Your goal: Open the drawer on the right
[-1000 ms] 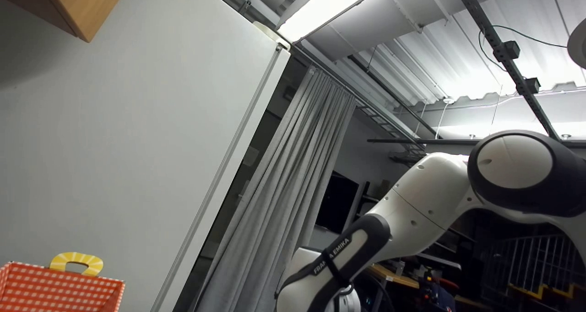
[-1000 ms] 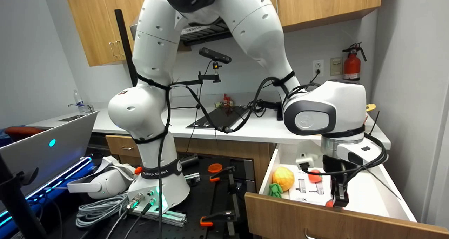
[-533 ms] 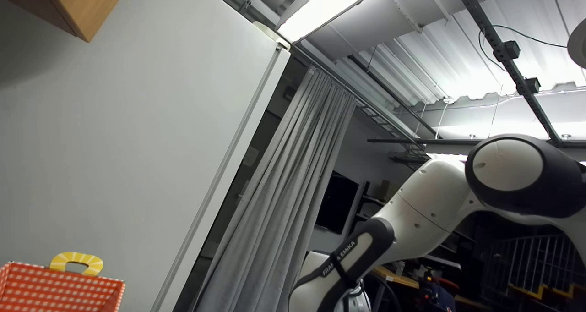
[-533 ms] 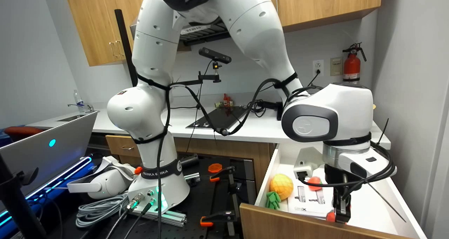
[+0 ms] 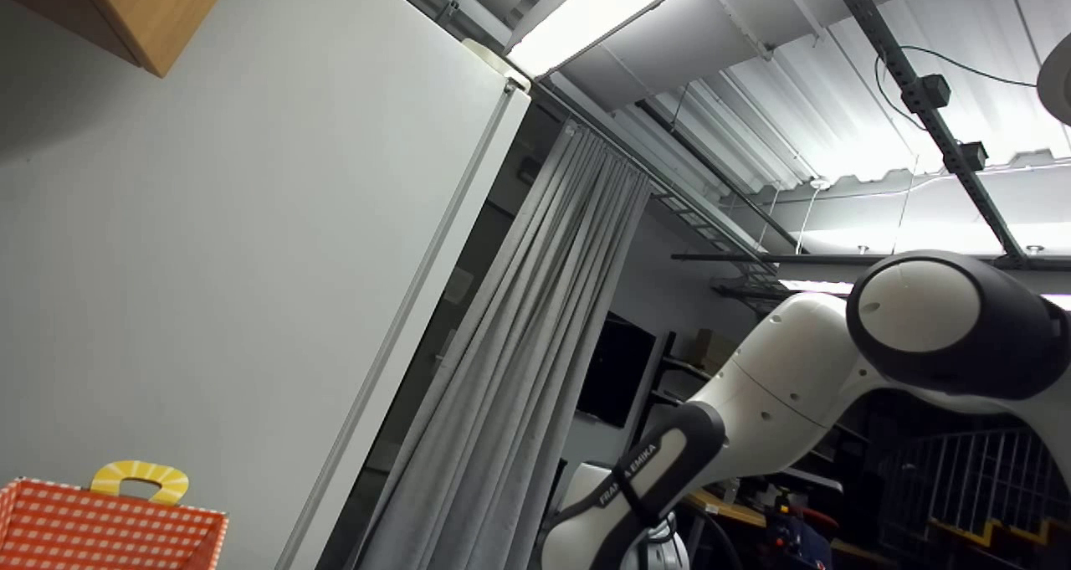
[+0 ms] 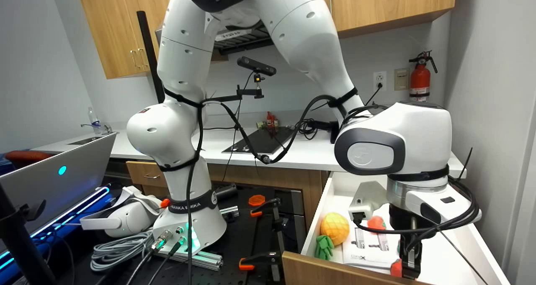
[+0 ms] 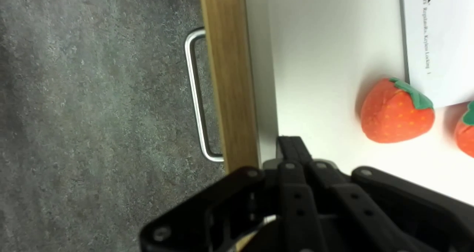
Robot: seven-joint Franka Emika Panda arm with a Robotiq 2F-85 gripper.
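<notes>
- My gripper (image 7: 294, 147) is hanging down inside the drawer (image 6: 326, 272), just behind its front panel (image 7: 233, 78).
- My fingers (image 7: 287, 150) are lying clenched, side by side.
- I can't quite tell whether my tips are touching the panel's inner face.
- The drawer is standing pulled out below the white counter (image 6: 318, 159), its metal handle (image 7: 194, 85) sitting on the panel's outer side.
- Near me, a toy strawberry (image 7: 398, 111) is lying on the drawer floor.
- In an exterior view, a yellow toy (image 6: 335, 228) with green leaves is resting in the drawer.
</notes>
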